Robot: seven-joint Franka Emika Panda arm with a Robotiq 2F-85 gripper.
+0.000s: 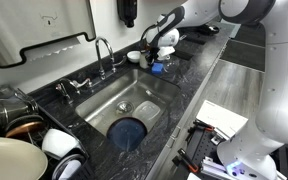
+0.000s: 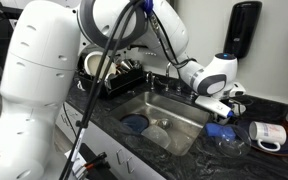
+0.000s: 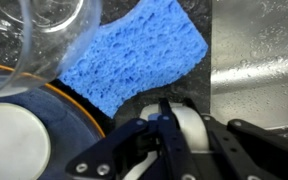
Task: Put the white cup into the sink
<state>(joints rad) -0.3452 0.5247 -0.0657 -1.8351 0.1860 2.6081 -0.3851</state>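
Note:
In the wrist view my gripper (image 3: 179, 106) has its dark fingers closed around the white cup (image 3: 196, 126), a small off-white cylinder over the black speckled counter. The cup sits just beside the steel sink edge (image 3: 259, 60). In both exterior views the gripper (image 1: 156, 50) (image 2: 216, 105) hovers at the counter next to the sink (image 1: 134, 95) (image 2: 169, 110), near its corner. The gripper's body mostly hides the cup in the second of those views.
A blue sponge (image 3: 134, 55) (image 1: 157, 68) (image 2: 224, 132) lies just ahead of the gripper. A clear glass (image 3: 44, 30) and an orange-rimmed dish (image 3: 24, 135) stand beside it. A blue plate (image 1: 129, 130) lies in the basin. The faucet (image 1: 104, 50) stands behind the sink, and a white mug (image 2: 269, 133) sits on the counter.

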